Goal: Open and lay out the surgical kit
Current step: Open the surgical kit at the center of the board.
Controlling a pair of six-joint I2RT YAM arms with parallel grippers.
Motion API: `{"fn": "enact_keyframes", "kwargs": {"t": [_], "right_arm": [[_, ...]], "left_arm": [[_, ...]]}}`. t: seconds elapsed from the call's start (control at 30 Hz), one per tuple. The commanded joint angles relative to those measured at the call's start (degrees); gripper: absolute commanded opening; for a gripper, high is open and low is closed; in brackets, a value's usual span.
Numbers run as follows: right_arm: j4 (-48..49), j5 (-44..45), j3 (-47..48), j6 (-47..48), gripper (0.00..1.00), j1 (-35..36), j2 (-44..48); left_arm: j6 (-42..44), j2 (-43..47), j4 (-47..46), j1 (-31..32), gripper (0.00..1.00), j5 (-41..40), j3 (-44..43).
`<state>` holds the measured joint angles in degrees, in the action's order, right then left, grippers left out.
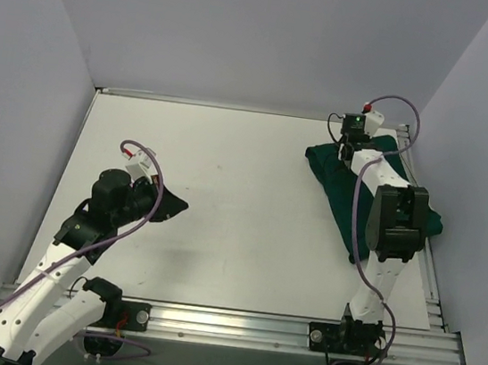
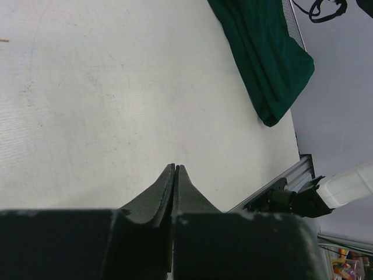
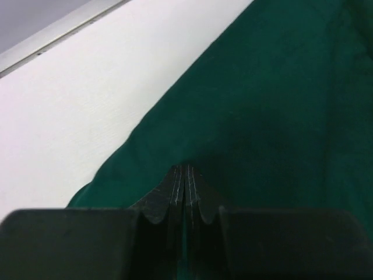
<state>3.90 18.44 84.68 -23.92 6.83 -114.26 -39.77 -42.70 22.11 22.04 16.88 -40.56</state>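
The left arm (image 1: 44,269) and right arm (image 1: 373,285) have white link shells and black joint housings, each trailed by a thin purple cable (image 1: 354,211). The left gripper (image 2: 175,168) and right gripper (image 3: 185,168) are matte black, with tapering, finely grooved jaws. A red-tipped white plug (image 1: 372,112) sits on each wrist.

The middle and left of the table (image 1: 240,209) is open, w/ wide room to pass. At far right the green cloth wrap (image 1: 329,168) lies by the rail (image 1: 434,293), and the right arm (image 1: 398,223) stands over it. Walls (image 1: 245,39) close left, back & right sides.
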Motion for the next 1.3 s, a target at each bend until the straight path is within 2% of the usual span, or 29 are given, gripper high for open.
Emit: {"fn": "enact_keyframes", "kwargs": {"t": [0.0,0.37,0.47,0.63,0.77,1.03,1.17,1.27], "right_arm": [[1.28,-0.58,2.06,-0.69,0.00,-0.59,-1.58],[0.15,-10.96,3.81,-1.04,0.00,1.16,-8.69],[-0.30,-16.32,4.26,0.36,0.00,1.96,-10.02],[-1.43,-23.70,3.38,4.32,0.00,6.78,-8.97],[-1.71,-26.87,-0.21,4.41,0.00,11.27,-6.07],[2.78,-30.03,-15.76,3.00,0.00,18.56,3.85],[4.09,-28.55,-19.46,2.66,0.00,21.29,7.90],[3.23,-25.05,-17.99,3.35,0.24,19.72,11.59]], "left_arm": [[1.01,-0.98,-1.45,0.19,0.02,0.60,-3.48],[1.45,-2.48,-0.58,0.19,0.02,0.69,-5.59],[1.62,-2.83,-0.22,0.19,0.02,0.52,-5.94],[1.71,-3.62,-0.05,0.28,0.02,-0.53,-6.46],[2.33,-4.94,1.70,0.19,0.02,-2.55,-7.43],[2.24,-6.52,2.68,0.19,0.02,-4.58,-8.05],[1.71,-7.75,1.36,0.19,0.02,-4.58,-7.61],[1.62,-9.76,1.10,0.19,0.04,-4.58,-7.87]]}}
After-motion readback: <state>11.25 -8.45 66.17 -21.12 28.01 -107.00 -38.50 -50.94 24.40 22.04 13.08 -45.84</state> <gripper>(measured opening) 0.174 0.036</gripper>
